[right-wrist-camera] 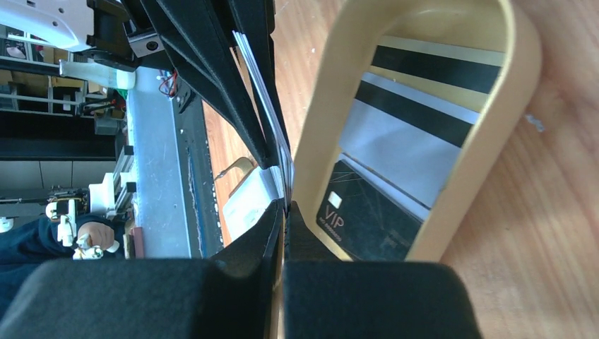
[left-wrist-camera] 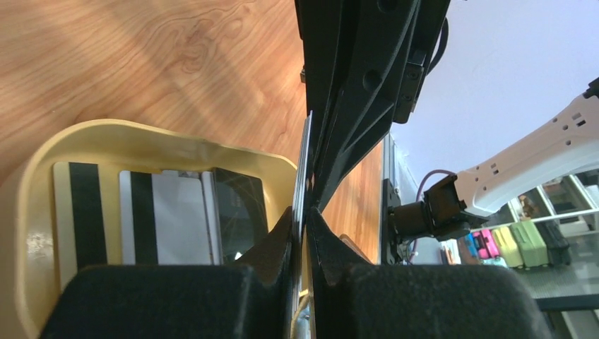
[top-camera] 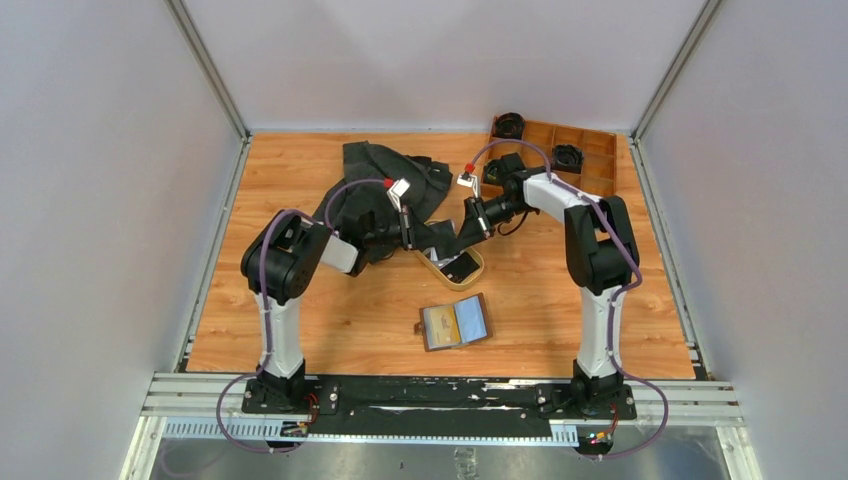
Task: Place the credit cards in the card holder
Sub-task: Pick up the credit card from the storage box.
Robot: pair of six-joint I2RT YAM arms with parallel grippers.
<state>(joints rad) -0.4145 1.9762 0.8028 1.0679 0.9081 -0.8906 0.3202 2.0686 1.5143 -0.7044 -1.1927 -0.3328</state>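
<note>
Only readable text is "VIP", pale letters near one corner of the black card (right-wrist-camera: pixel 367 212) lying in the tan tray (right-wrist-camera: pixel 487 141), seen from the right wrist. Finer line printed just under it, too small to read.

Both jaws crowd the tray (top-camera: pixel 478 271); card holder (top-camera: pixel 455 323) lies clear.

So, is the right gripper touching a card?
Touching. The right wrist view shows the right gripper pinched shut on a thin card beside the tray.
</note>
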